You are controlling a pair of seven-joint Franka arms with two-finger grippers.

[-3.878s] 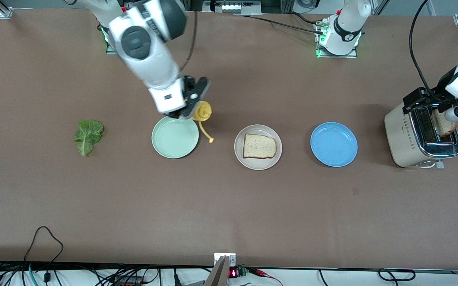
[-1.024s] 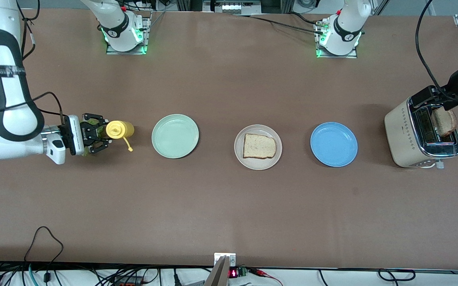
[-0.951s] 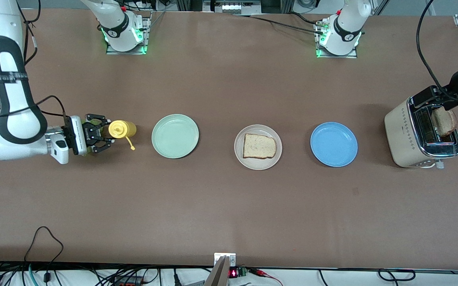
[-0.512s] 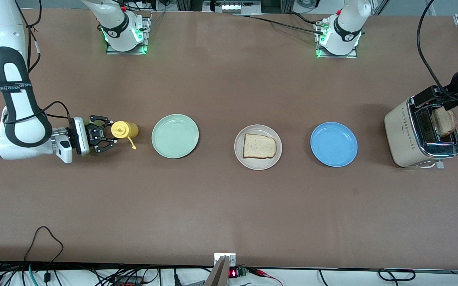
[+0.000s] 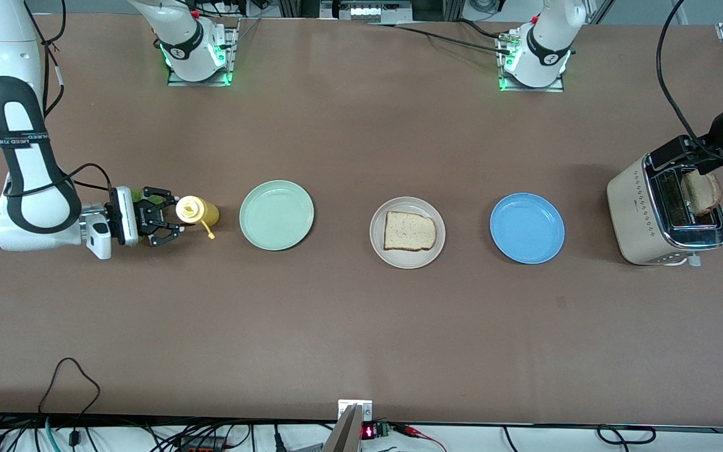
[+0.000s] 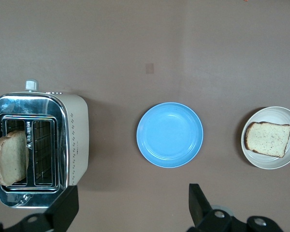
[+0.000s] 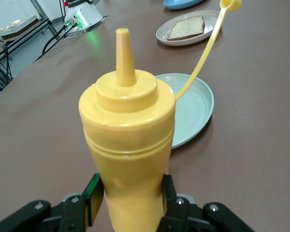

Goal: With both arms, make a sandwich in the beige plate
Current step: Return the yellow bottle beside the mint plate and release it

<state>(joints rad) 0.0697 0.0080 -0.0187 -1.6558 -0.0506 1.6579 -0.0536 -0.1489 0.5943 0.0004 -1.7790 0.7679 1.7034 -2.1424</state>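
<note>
From the front, the brown tabletop (image 5: 361, 326) holds three plates in a row. The beige plate (image 5: 407, 233) is in the middle, and one slice of bread (image 5: 409, 231) lies flat on it. A mint-green plate (image 5: 277, 215) sits toward the right arm's end, and a blue plate (image 5: 527, 228) sits toward the left arm's end. The right tool (image 5: 170, 216) is at the right arm's end of the tabletop, well apart from the beige plate, and it pinches a yellow squeeze bottle (image 5: 198, 211) just beside the green plate. The bottle's cap (image 5: 211, 236) hangs loose on a thin strap. A toaster (image 5: 667, 211) stands at the left arm's end, with a second slice of toast (image 5: 701, 192) sticking up out of one slot. The left arm is above the toaster. In the left wrist view, the left tool (image 6: 130, 208) is spread wide and holds nothing, high over the tabletop between the toaster (image 6: 38, 147) and the blue plate (image 6: 169, 134). The beige plate (image 6: 272, 137) with its bread (image 6: 267, 138) is well apart from it. In the right wrist view, the right tool (image 7: 129, 193) squeezes the yellow bottle (image 7: 127, 150) near its bottom. The green plate (image 7: 193, 108) lies near the bottle, and the beige plate (image 7: 187, 29) with the bread (image 7: 186, 28) is farther off.
</note>
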